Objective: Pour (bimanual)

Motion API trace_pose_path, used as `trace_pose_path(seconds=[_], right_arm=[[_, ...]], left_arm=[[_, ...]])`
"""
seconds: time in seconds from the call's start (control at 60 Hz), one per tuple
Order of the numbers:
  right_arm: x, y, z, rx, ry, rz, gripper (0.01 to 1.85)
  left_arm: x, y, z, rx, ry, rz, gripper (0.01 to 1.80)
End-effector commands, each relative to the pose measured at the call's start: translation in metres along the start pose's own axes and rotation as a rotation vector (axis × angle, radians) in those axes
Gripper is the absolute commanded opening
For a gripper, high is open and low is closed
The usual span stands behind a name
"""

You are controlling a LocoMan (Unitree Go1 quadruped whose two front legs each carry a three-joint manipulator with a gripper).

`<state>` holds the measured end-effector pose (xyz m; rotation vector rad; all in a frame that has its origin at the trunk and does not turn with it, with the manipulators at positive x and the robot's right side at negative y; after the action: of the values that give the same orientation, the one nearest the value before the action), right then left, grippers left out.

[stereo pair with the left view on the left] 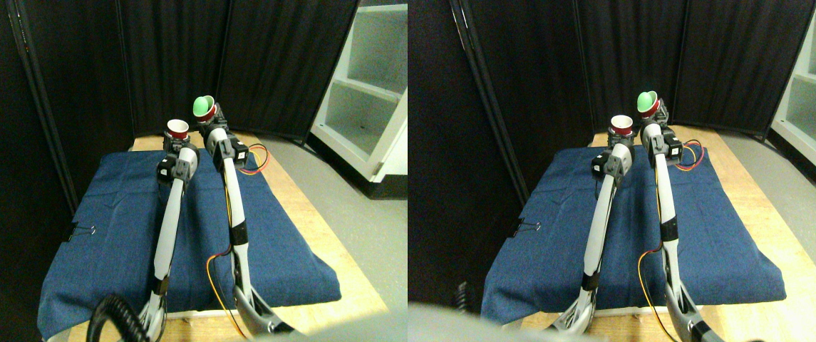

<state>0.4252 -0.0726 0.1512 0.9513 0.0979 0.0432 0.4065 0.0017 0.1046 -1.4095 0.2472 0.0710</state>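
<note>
Over the far part of the blue cloth, my left gripper is shut on a red cup with a white inside, held upright. Just to its right and a little higher, my right gripper is shut on a green cup, which is tilted toward the left so its mouth faces the red cup. The two cups are close but apart. I cannot see what is inside either cup.
A blue cloth covers a wooden table, held by a binder clip at its left edge. Black curtains stand close behind. A white shelf unit stands at the right on the grey floor.
</note>
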Motion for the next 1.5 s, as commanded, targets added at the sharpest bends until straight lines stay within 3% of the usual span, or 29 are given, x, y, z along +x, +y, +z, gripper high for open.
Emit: trace_pose_path(seconds=[0.017, 0.983, 1.5], right_arm=[[-0.004, 0.013, 0.002, -0.010, -0.012, 0.048, 0.33], [-0.013, 0.021, -0.006, -0.424, 0.016, 0.105, 0.33], [-0.005, 0.028, -0.008, -0.645, 0.009, 0.142, 0.33]], left_arm=[[-0.002, -0.005, -0.003, -0.020, 0.005, -0.036, 0.33], [0.000, -0.005, -0.004, -0.023, 0.015, -0.039, 0.33], [0.005, -0.003, -0.002, -0.055, 0.017, -0.024, 0.33]])
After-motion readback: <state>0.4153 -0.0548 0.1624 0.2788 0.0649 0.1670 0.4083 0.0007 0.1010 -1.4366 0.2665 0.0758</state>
